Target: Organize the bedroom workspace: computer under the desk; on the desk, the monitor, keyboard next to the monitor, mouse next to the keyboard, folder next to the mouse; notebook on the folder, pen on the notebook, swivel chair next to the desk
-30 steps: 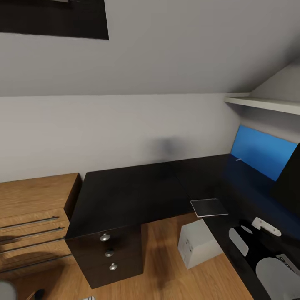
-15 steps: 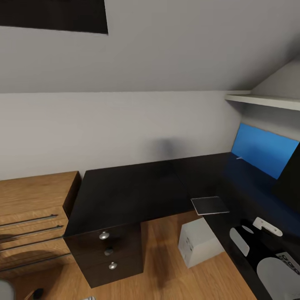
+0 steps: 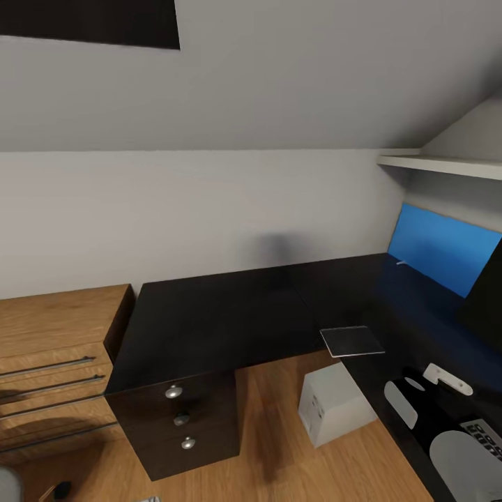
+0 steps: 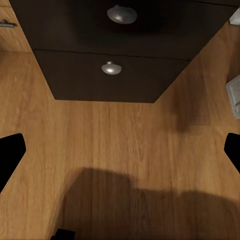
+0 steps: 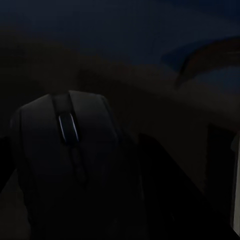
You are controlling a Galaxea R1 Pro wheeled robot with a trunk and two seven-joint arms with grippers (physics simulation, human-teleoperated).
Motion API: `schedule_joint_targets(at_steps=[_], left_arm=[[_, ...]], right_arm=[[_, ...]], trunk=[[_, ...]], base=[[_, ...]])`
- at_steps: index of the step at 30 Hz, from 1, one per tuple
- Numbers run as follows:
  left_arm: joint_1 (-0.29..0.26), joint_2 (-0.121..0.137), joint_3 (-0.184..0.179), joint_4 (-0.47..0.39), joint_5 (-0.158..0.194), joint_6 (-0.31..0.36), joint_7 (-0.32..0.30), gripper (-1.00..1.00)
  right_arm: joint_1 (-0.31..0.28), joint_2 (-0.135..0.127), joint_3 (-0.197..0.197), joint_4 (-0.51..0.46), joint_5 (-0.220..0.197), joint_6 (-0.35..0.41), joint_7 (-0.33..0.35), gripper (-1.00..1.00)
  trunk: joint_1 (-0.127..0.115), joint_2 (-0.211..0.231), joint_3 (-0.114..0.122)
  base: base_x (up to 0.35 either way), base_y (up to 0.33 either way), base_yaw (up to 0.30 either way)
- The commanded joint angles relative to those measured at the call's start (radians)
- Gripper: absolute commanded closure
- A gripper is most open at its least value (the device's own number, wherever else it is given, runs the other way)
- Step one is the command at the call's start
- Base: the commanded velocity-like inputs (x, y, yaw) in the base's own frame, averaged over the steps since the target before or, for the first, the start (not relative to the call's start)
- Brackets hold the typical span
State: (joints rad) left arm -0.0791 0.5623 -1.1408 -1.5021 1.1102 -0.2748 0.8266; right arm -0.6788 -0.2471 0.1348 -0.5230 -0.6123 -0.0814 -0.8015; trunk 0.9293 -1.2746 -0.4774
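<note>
Glossy black desk (image 3: pixel 209 321); sloped grey walls.

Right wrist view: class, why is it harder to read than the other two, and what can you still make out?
Right wrist view: very dark, the mouse only faintly outlined. Head view: evenly lit, the desk glossy. Left wrist view: bright, with a soft shadow on the floor.

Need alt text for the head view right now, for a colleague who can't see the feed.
An L-shaped black desk fills the corner under a sloped grey wall, with a small dark notebook at its inner edge. A light grey computer stands on the wood floor beside the black drawer unit. A blue wall panel and the monitor edge sit at right.
</note>
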Motion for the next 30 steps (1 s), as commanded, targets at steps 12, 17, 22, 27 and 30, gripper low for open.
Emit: schedule_joint_targets(at_steps=[12,17,22,27,30], left_arm=[[-0.002,-0.001,-0.005,-0.001,0.007,-0.006,0.003,-1.00],[-0.002,-0.001,-0.005,-0.001,0.007,-0.006,0.004,-1.00],[-0.002,-0.001,-0.005,-0.001,0.007,-0.005,0.003,-1.00],[-0.002,-0.001,-0.005,-0.001,0.007,-0.006,0.003,-1.00],[-0.002,-0.001,-0.005,-0.001,0.007,-0.005,0.003,-1.00]], right_arm=[[-0.001,0.005,0.010,-0.004,-0.015,-0.011,-0.005,1.00],[-0.001,0.005,0.011,-0.004,-0.016,-0.011,-0.004,1.00],[-0.001,0.005,0.011,-0.004,-0.013,-0.010,-0.004,1.00],[-0.001,0.005,0.012,-0.005,-0.014,-0.006,-0.002,1.00],[-0.001,0.005,0.014,-0.005,-0.013,-0.001,-0.003,1.00]], trunk=[[0.000,-0.001,-0.001],[0.000,-0.001,0.000],[0.000,-0.001,0.001],[0.000,-0.001,0.001],[0.000,-0.001,0.001]], base=[[0.000,0.000,0.000],[0.000,0.000,-0.138],[0.000,0.000,-0.088],[0.000,0.000,-0.007],[0.000,0.000,0.000]])
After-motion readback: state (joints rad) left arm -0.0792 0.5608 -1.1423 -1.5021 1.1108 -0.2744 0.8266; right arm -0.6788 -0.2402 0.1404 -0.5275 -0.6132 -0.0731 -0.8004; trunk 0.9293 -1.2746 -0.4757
